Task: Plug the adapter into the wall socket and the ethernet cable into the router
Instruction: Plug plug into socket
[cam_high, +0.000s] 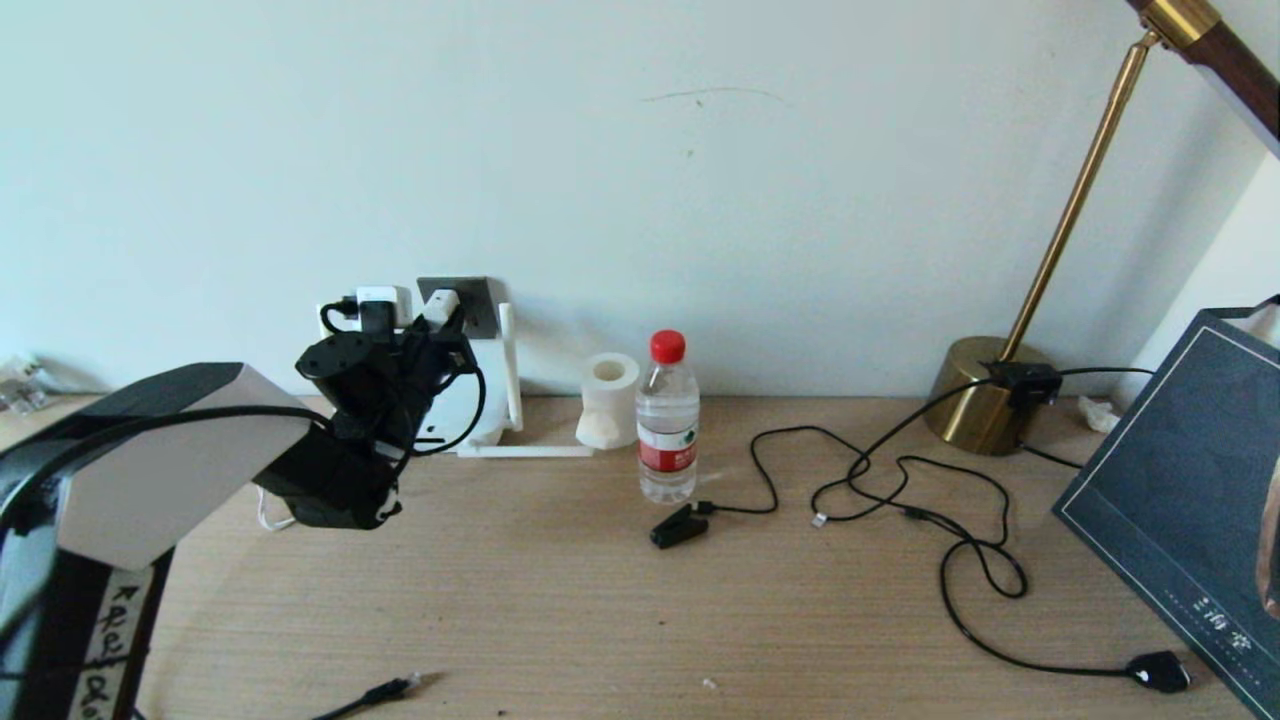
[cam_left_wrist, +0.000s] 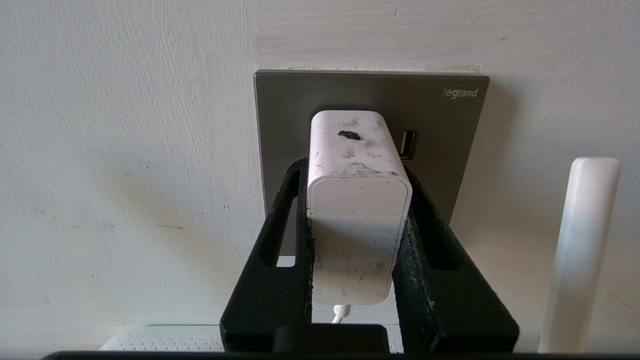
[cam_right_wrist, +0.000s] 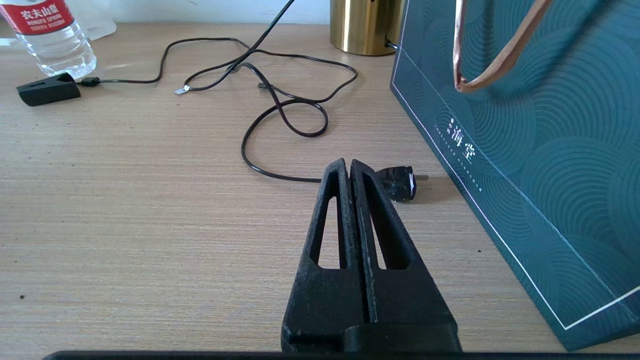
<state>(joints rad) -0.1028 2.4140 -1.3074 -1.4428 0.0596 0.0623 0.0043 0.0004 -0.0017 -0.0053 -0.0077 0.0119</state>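
Fingers of the parked right gripper (cam_right_wrist: 350, 167) press together above the wooden desk (cam_high: 620, 600). Farther back, at ten o'clock, the left gripper (cam_left_wrist: 356, 172) clamps the small white boxy plastic adapter (cam_left_wrist: 357, 200), whose far end meets the dark grey square wall socket (cam_left_wrist: 440, 125).

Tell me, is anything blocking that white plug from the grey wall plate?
Nothing visible. The left gripper holds the adapter right at the wall socket, with no object between them.
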